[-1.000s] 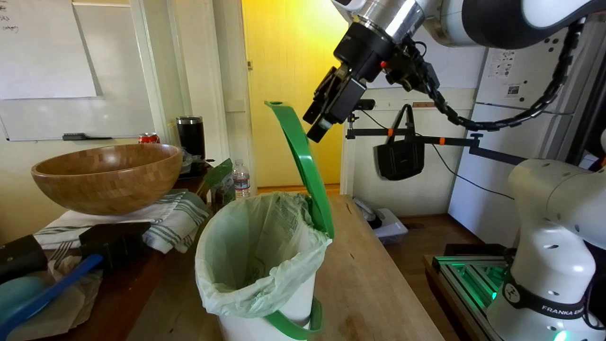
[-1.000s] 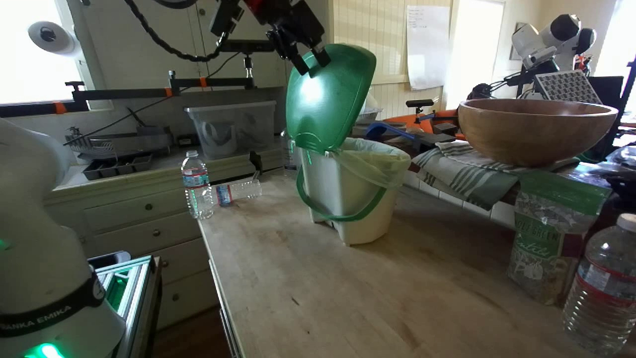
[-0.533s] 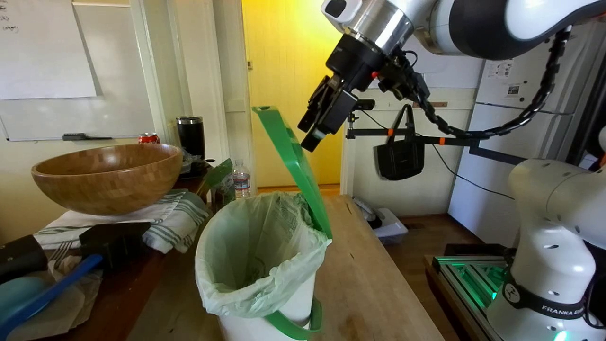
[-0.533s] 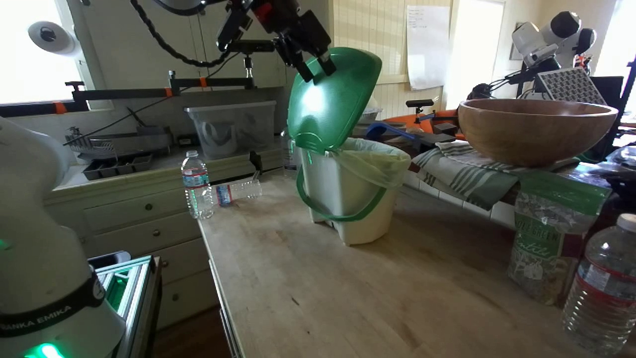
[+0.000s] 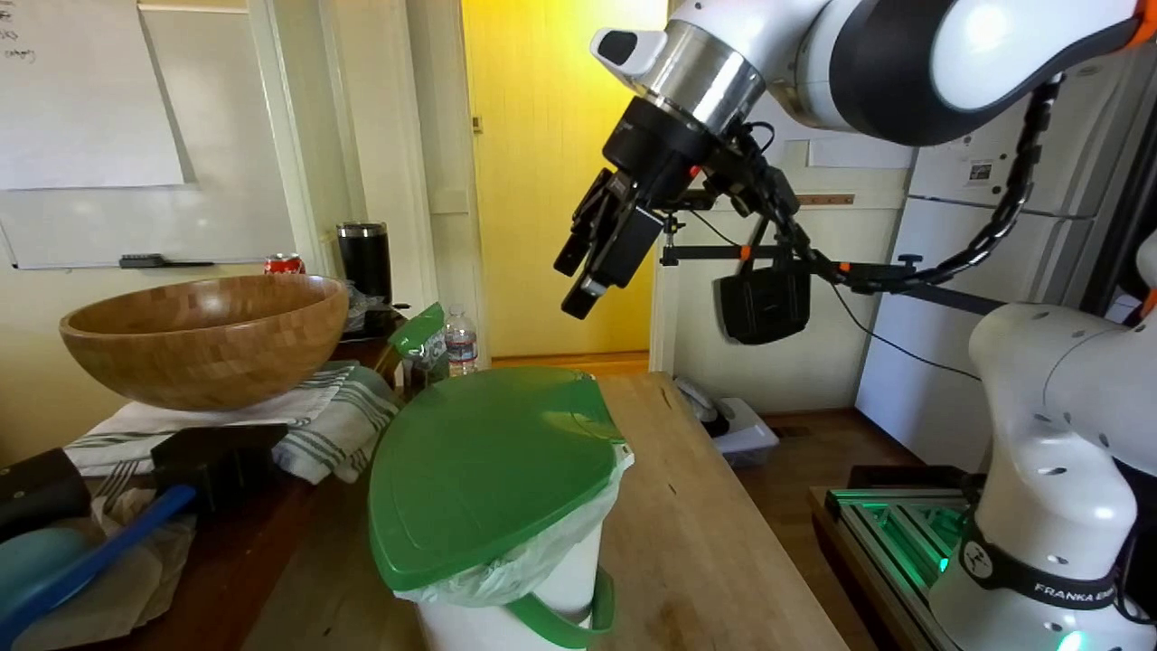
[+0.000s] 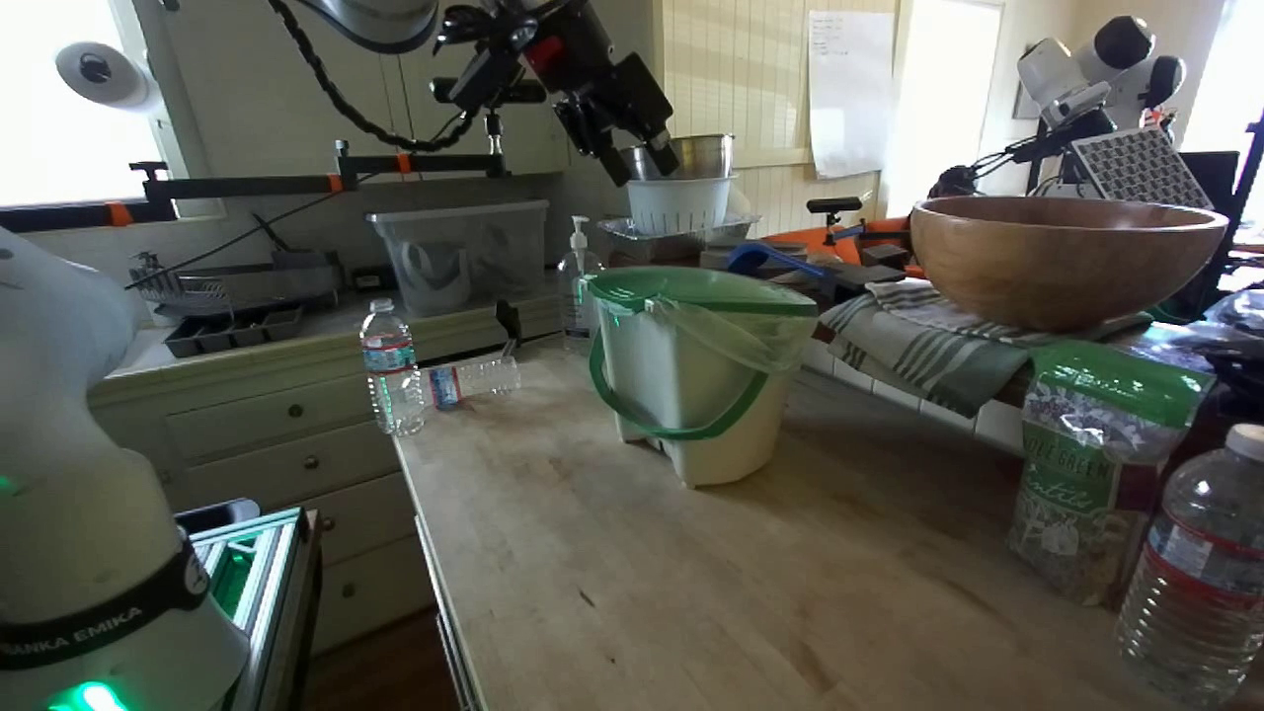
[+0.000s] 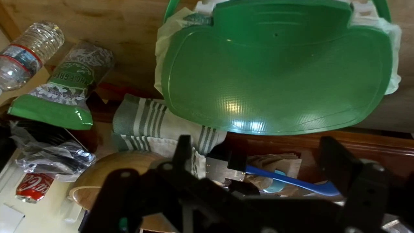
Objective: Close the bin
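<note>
The largest thing is a long table top of light-brown wood (image 6: pixel 632 583). Beside it stands a white jointed robot arm with black parts (image 5: pixel 1039 407), which reaches over the table from above. A wide, round bowl of brown wood (image 6: pixel 1066 267) is placed upright at one long side of this table.

Next in size is the small white plastic waste bin (image 6: pixel 652 375). It stands upright on the table top. Its flat, bright green lid (image 7: pixel 278 81) lies down across the opening; whether it is pressed fully tight, I cannot tell. The pale translucent liner bag (image 5: pixel 542 556) comes out from under the lid's edge, and a curved green handle (image 6: pixel 691 433) hangs at the side.

A folded white cloth with grey-green stripes (image 6: pixel 918 341) lies under the bowl. The black two-finger gripper (image 6: pixel 640 168) is tilted downwards, higher than the bin and apart from the lid. It is released: in the wrist view, its fingers (image 7: pixel 182 150) stand wide from each other.

A green and clear plastic food bag (image 6: pixel 1091 484) stands upright near a clear water bottle with a white cap (image 6: pixel 1195 583). A red drink can (image 7: pixel 34 186) is near the bowl.
</note>
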You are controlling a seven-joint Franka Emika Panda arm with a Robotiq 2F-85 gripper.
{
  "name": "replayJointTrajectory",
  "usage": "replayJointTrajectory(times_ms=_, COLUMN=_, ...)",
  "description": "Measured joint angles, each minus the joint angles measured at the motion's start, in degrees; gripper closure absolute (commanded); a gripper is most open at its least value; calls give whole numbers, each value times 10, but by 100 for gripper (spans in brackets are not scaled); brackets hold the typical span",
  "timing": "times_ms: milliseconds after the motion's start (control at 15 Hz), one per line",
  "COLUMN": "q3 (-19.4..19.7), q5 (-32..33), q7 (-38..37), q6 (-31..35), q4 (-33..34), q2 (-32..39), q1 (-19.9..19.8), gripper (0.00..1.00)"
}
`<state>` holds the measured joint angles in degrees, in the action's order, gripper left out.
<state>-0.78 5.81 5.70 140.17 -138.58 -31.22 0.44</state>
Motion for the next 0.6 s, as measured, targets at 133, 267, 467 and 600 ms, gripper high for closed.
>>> replayJointTrajectory(times_ms=133, q3=0, q5=0, q7=0, q6=0, q4=0, q2=4, q1=1, gripper=0)
replayJointTrajectory(times_ms=267, q3=0, q5=-1, q7=0, q6=-1, q4=1, q2=4, q1=1, gripper=0)
replayJointTrajectory(times_ms=467, q3=0, q5=-1, q7=-10, q6=-9, q4=7, q2=3, q1=1, gripper=0)
replayJointTrajectory(times_ms=600, q3=-2, q5=-1, q7=-24, q6=-32, q4=13, q2=-1, q1=-1, gripper=0)
